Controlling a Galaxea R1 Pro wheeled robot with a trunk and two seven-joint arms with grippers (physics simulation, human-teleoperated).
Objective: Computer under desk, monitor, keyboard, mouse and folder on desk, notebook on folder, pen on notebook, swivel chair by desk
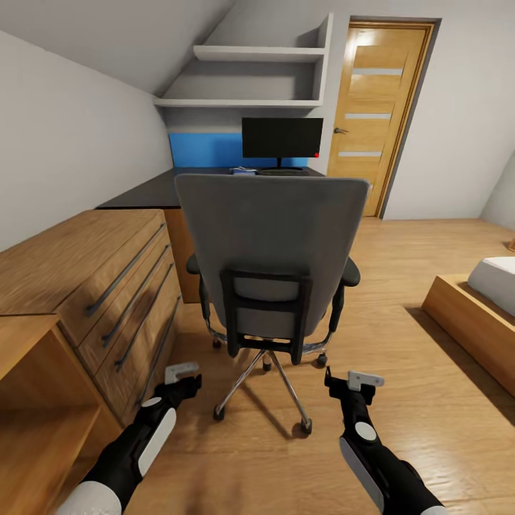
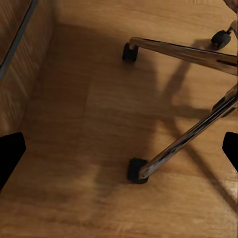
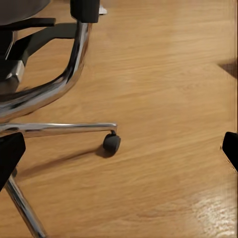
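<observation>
- The swivel chair, grey padded back with black frame and chrome star base on castors, stands on the glossy wood plank floor, its back to the camera.
- Behind it, the flat black monitor stands at the rear edge of the black-topped desk.
- The left gripper and right gripper hang low, pointing floorward, jaws spread wide and empty.
- A wooden dresser stands alongside the left arm.

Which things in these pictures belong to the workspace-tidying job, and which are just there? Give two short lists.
Job: swivel chair, desk, monitor, keyboard.

Just there: wooden dresser, door, wall shelves, bed.
</observation>
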